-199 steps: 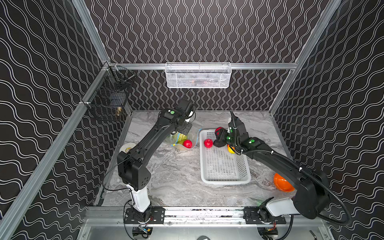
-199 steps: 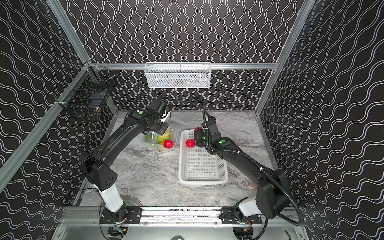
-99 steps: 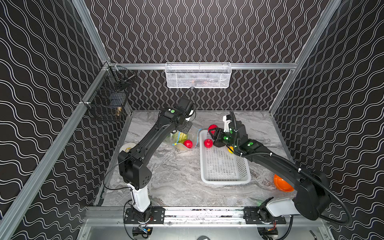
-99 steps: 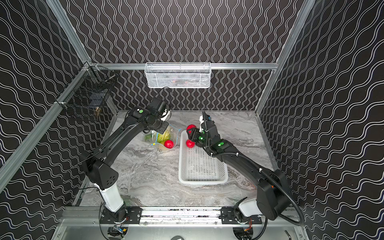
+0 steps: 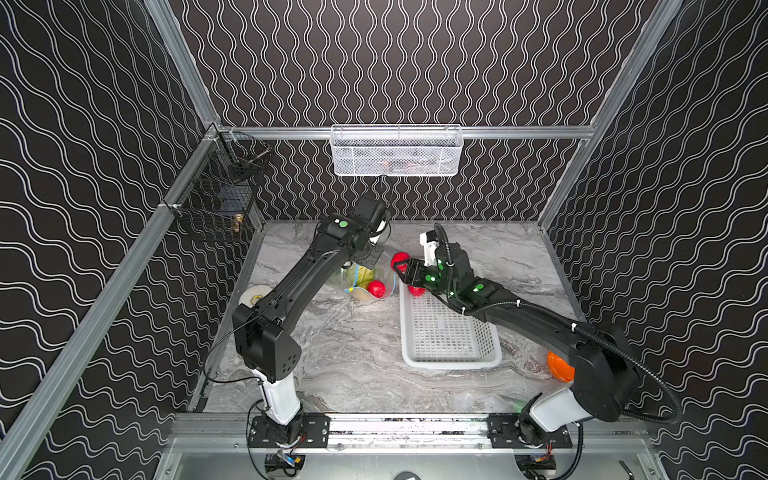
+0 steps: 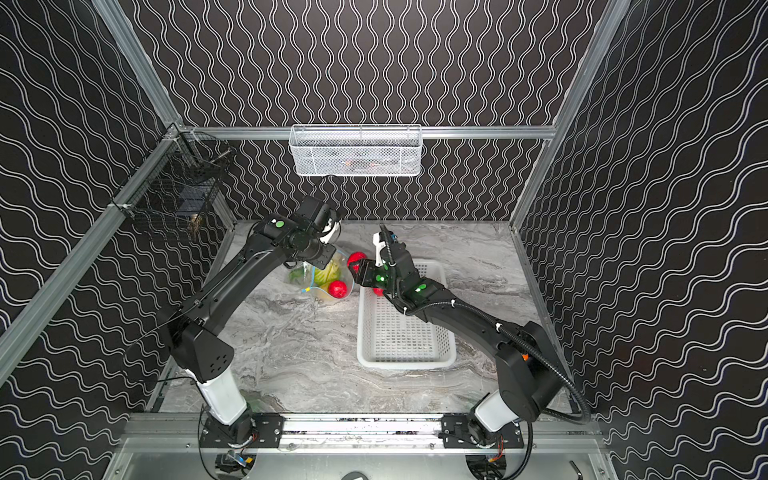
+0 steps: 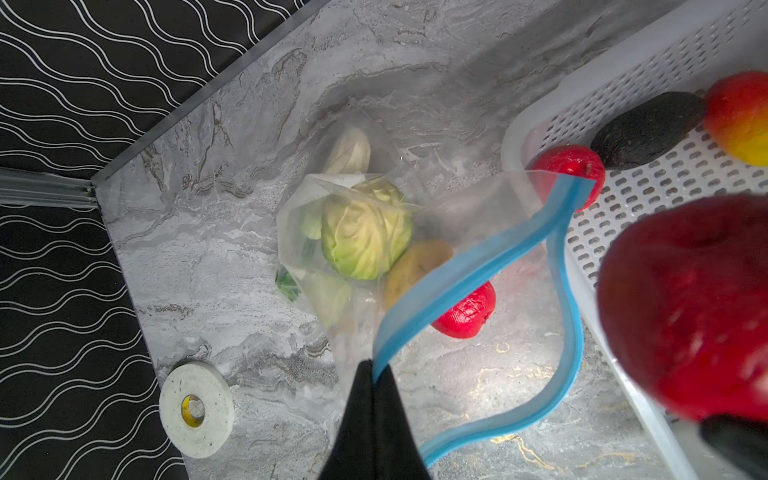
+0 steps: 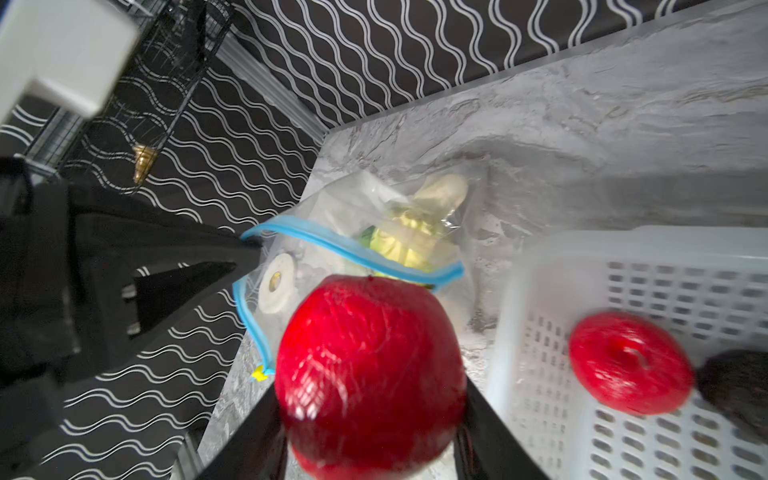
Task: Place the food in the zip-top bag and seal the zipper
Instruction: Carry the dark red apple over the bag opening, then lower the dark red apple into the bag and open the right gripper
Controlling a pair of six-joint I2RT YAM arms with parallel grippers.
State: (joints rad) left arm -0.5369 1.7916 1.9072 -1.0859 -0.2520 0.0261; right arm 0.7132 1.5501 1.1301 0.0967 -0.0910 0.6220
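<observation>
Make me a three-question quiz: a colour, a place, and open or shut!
1. What colour is the fruit in the right tool? A yellow B red C green
2. Where is the cabbage? A in the clear bag B in the right tool C in a cup
3. How is the bag's mouth? A zipped shut B open C tied with string
Answers: 1 B, the held fruit is red; 2 A, it shows through the plastic; 3 B, the blue strip forms a wide loop, pinched by the left tool.
</observation>
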